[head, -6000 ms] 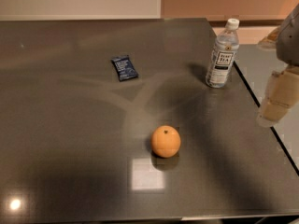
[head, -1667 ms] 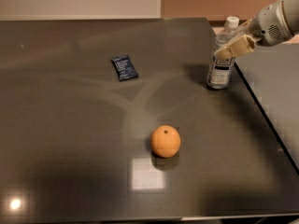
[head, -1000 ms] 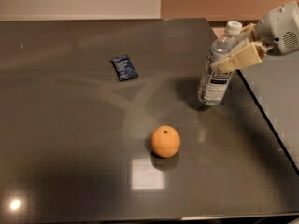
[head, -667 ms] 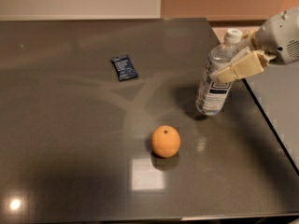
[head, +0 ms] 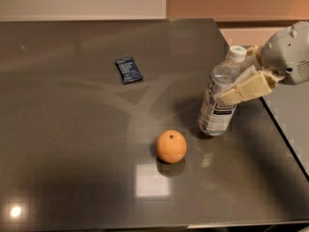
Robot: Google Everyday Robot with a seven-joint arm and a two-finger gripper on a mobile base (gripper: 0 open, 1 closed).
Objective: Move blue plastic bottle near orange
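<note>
The blue plastic bottle (head: 219, 96) is clear with a white cap and a white-and-dark label. It leans to the right, its base on or just above the dark table (head: 72, 144). My gripper (head: 236, 88) comes in from the right and is shut on the bottle's middle; one cream finger (head: 247, 89) crosses its front. The orange (head: 171, 146) sits on the table a short way left of and in front of the bottle's base, apart from it.
A small dark blue snack packet (head: 128, 69) lies flat toward the back, left of the bottle. The table's right edge (head: 282, 134) runs just right of the bottle. A bright light reflection (head: 152, 180) lies in front of the orange.
My gripper closed on the bottle at the table's back right and carried it forward and left, toward the orange. The bottle now leans. The orange and packet have not moved.
</note>
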